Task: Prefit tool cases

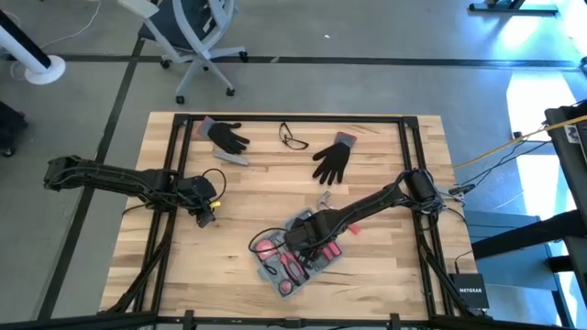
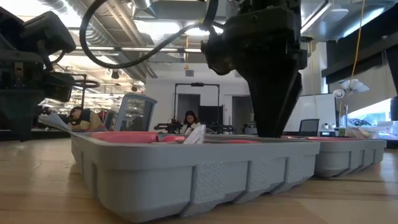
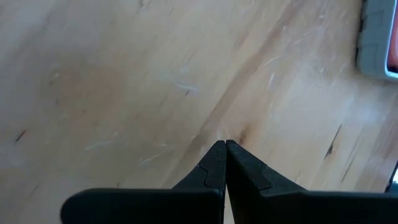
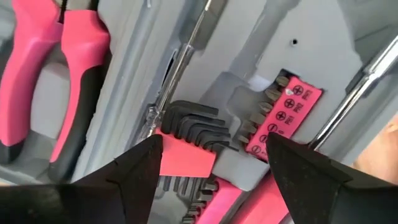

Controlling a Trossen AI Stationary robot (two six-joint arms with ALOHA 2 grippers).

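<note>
The tool case (image 1: 268, 273) lies open on the wooden table, near its front edge and a little right of the middle. It is grey plastic, with pink-handled tools in its recesses. In the low view its near wall (image 2: 186, 168) fills the foreground. My right gripper (image 1: 303, 240) points straight down over the case and is open. In the right wrist view its fingers (image 4: 214, 149) stand on either side of a set of hex keys (image 4: 196, 127) in a pink holder, beside a pink bit strip (image 4: 283, 112). My left gripper (image 1: 204, 216) is shut and waits over bare wood at the left (image 3: 225, 146).
Two black gloves (image 1: 227, 136) (image 1: 333, 158), a pair of glasses (image 1: 293, 137) and a small grey bar (image 1: 231, 158) lie along the far side of the table. Black frame rails (image 1: 408, 147) run along the table's edges. Bare wood lies between the left gripper and the case.
</note>
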